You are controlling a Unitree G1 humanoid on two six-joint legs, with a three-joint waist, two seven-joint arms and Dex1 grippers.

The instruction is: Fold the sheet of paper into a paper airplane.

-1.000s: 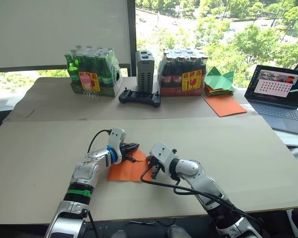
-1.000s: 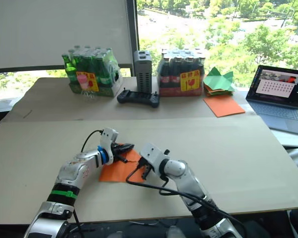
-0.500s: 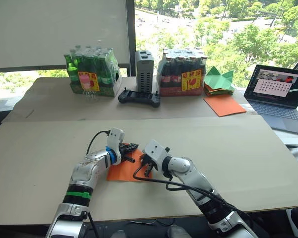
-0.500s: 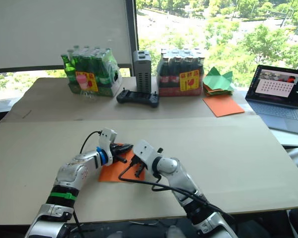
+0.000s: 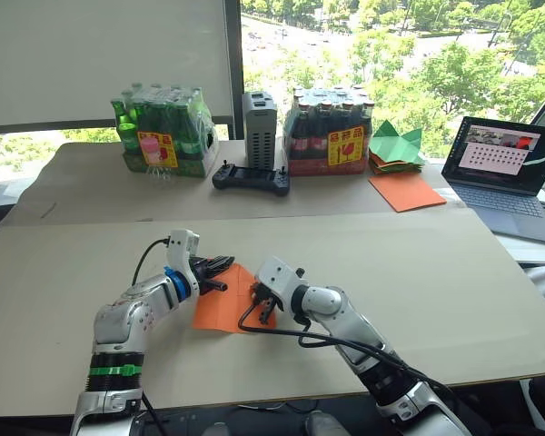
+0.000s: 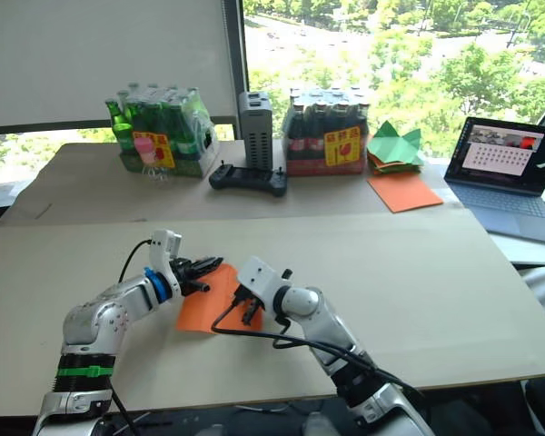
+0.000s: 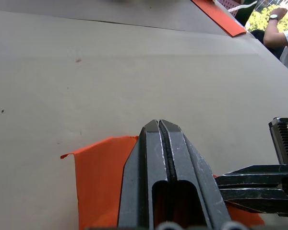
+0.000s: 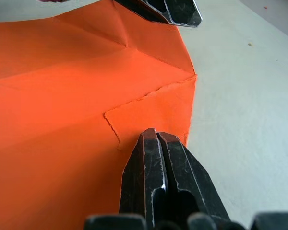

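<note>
The sheet of paper (image 5: 220, 307) lies flat on the near tabletop, bright orange and creased, with a small folded corner flap (image 8: 156, 109). My left gripper (image 5: 220, 265) is shut and rests over the sheet's far left corner; its shut fingertips (image 7: 159, 125) lie over the orange paper (image 7: 98, 175). My right gripper (image 5: 262, 304) is shut too, and its tip (image 8: 155, 135) presses down on the flap at the sheet's right edge. I see no paper clamped between either pair of fingers. The two grippers are about a gripper's width apart.
Along the back stand a pack of green bottles (image 5: 163, 136), a grey box (image 5: 259, 118), a pack of dark bottles (image 5: 331, 136) and a black controller (image 5: 250, 177). At the back right are green paper shapes (image 5: 395, 145), a smooth orange sheet (image 5: 409, 193) and a laptop (image 5: 504, 173). A person's arm (image 7: 278, 19) is beyond the table.
My left arm has swung out to the left and its gripper has drawn a little left over the sheet. The right gripper has shifted left onto the sheet's right edge.
</note>
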